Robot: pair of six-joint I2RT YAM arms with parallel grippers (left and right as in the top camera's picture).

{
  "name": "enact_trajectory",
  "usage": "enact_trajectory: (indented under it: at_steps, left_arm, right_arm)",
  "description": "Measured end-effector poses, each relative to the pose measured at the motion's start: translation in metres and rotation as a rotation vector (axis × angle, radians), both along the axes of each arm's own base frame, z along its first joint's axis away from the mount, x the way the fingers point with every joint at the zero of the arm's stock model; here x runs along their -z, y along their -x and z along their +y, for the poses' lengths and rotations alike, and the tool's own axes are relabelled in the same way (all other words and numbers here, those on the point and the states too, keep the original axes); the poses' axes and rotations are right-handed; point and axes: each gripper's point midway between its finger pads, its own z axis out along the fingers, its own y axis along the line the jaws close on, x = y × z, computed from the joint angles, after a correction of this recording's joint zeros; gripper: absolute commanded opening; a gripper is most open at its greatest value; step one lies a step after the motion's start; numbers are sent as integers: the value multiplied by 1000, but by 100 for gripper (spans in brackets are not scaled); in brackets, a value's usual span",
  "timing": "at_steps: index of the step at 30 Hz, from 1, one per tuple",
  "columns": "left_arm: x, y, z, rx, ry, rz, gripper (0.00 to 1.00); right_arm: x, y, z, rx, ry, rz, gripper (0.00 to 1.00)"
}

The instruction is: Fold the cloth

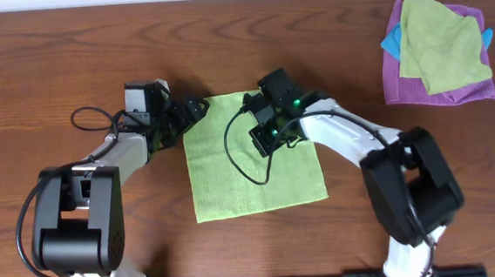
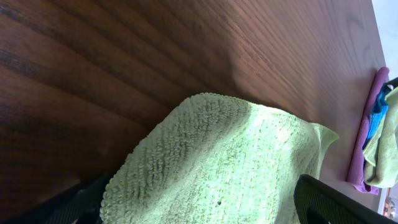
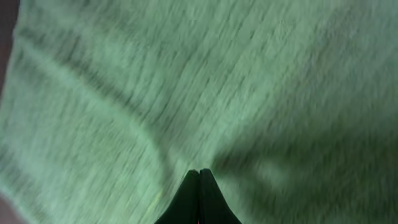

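The bright lime-green cloth (image 1: 250, 169) lies spread flat on the wooden table in the overhead view. My left gripper (image 1: 189, 112) is at its far left corner. In the left wrist view the jaws (image 2: 199, 205) are wide open, with the cloth's corner (image 2: 236, 162) lying between the two fingers. My right gripper (image 1: 265, 137) is over the far middle-right part of the cloth. In the right wrist view its fingertips (image 3: 199, 171) are shut together against the cloth (image 3: 217, 81), where a crease runs in. No cloth shows between them. The white tag is not visible.
A pile sits at the far right of the table: a purple cloth (image 1: 441, 90) under a duller yellow-green cloth (image 1: 437, 42), with a bit of blue cloth (image 1: 392, 41) at its left. The pile also shows in the left wrist view (image 2: 367, 137).
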Motion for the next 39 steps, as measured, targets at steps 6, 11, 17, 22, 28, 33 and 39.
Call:
enact_trajectory:
  at_steps: [6, 11, 17, 22, 28, 33, 39]
  left_arm:
    - [0, -1, 1, -5, -4, 0, 95]
    - [-1, -6, 4, -63, 6, 7, 96]
    - [5, -21, 7, -143, 24, -23, 78]
    - [3, -17, 7, -164, 37, 25, 93]
    - [1, -12, -1, -141, 49, 48, 93]
    - [3, -8, -21, -87, 67, 54, 92]
    - [11, -10, -34, -50, 85, 52, 27]
  right_arm:
    - [14, -2, -4, 7, 31, 10, 1]
    - [16, 10, -10, 6, 65, 73, 1]
    - [16, 14, -13, 6, 79, 91, 2]
    - [16, 13, -13, 7, 81, 89, 1]
    - [16, 12, -12, 8, 81, 82, 1]
    - [16, 12, -13, 8, 82, 82, 1]
    - [16, 12, -13, 8, 82, 81, 1]
